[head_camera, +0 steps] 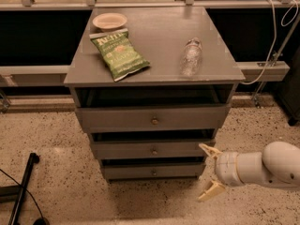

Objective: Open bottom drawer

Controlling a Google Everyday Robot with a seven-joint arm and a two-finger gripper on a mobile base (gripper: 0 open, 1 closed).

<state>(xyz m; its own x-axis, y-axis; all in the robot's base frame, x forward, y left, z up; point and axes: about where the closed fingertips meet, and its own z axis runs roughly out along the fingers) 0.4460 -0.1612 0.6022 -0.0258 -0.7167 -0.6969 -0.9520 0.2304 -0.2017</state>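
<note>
Bottom drawer (126,171) was not yet opened.
Gripper (207,172) was held spread and empty at its 3 o'clock; knob (153,172) was ungrasped.

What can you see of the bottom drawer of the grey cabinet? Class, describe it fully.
The bottom drawer is the lowest and narrowest of three. It has a flat grey front that looks like painted wood, with one small round metal knob at its centre. It sits level just above the floor, looks pushed in, and has a dark gap above it. Nothing appears to touch it: the gripper hangs by its right end, jaws open.
</note>
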